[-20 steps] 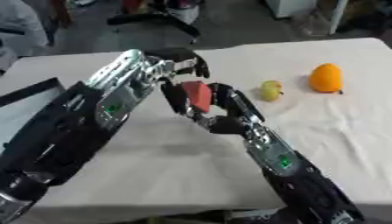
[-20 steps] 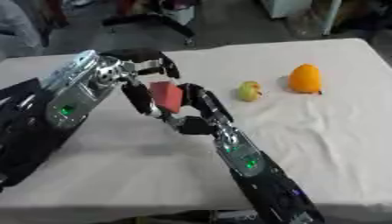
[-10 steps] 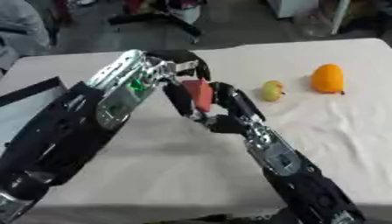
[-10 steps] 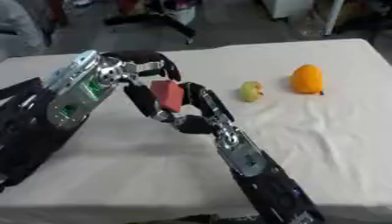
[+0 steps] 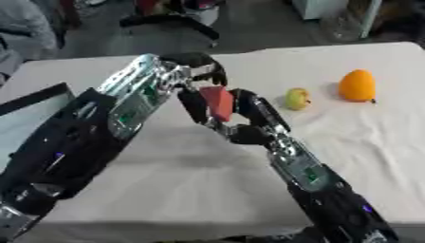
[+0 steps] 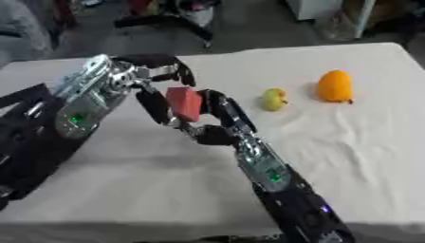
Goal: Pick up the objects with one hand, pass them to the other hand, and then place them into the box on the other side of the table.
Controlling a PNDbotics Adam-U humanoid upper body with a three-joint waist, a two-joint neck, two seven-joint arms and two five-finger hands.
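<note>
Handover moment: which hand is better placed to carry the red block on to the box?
Left. The box sits at the table's left edge beside the left arm, and the left hand curls over the red block held by the right hand.

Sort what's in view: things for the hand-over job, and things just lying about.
Job: red block, held in the right robot hand; left robot hand over it; green fruit; orange fruit; box.
Lying about: chair base.

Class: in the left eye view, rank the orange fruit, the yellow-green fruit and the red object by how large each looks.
1. Orange fruit.
2. Red object, though it is held up nearer the camera.
3. Yellow-green fruit, clearly smallest.
</note>
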